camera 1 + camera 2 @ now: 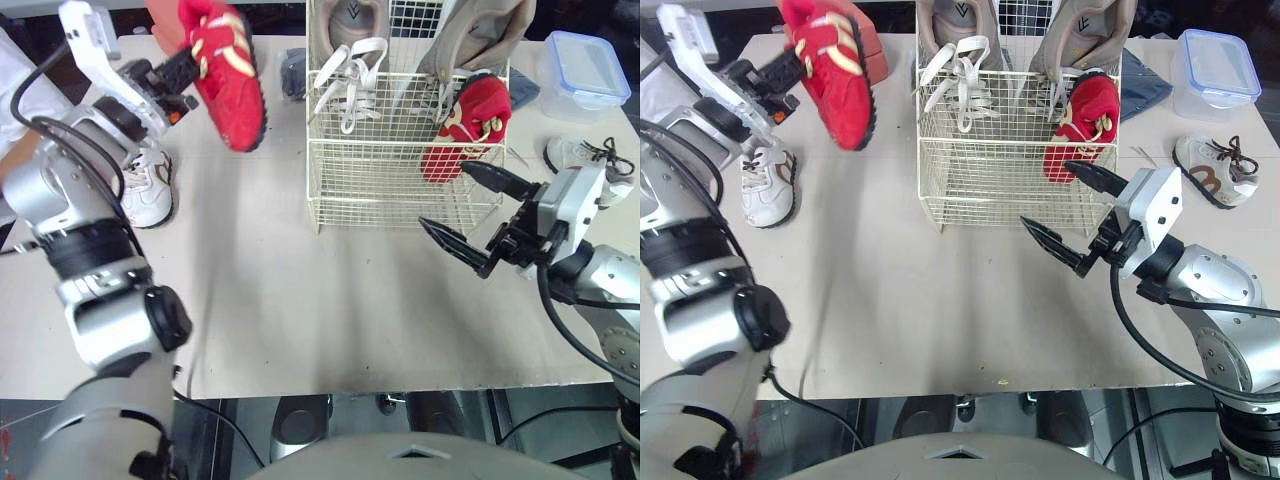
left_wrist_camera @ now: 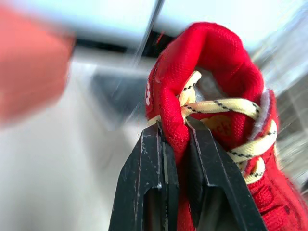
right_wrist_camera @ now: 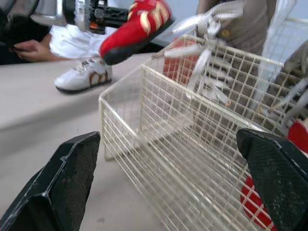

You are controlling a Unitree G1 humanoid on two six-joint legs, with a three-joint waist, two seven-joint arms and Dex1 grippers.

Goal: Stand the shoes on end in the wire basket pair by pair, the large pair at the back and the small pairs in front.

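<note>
A pale beige table (image 1: 300, 300) fills the head view. At the left edge of the frame 1 white shoe (image 1: 150, 190) lies flat on it. Above that, in the upper left, the left gripper (image 1: 190, 65) is raised over the table with its jaws pinched tight on the collar of a red shoe (image 1: 230, 80). The shoe hangs in the air with its toe pointing down and towards the frame's centre, clear of the table and left of the basket (image 1: 390, 190).

The basket, of cream wire, stands at upper centre. 2 grey shoes (image 1: 350, 30) with white laces stand on end in its back part. A second red shoe (image 1: 470, 125) stands toe-down at its front right.

At centre right, the right gripper (image 1: 441, 194) hovers just in front of the basket's right corner. Its jaws are spread wide and hold nothing.

In the upper right sits a clear box (image 1: 590, 65) with a blue lid. Below it a brown-trimmed shoe (image 1: 585, 155) lies on the table.
</note>
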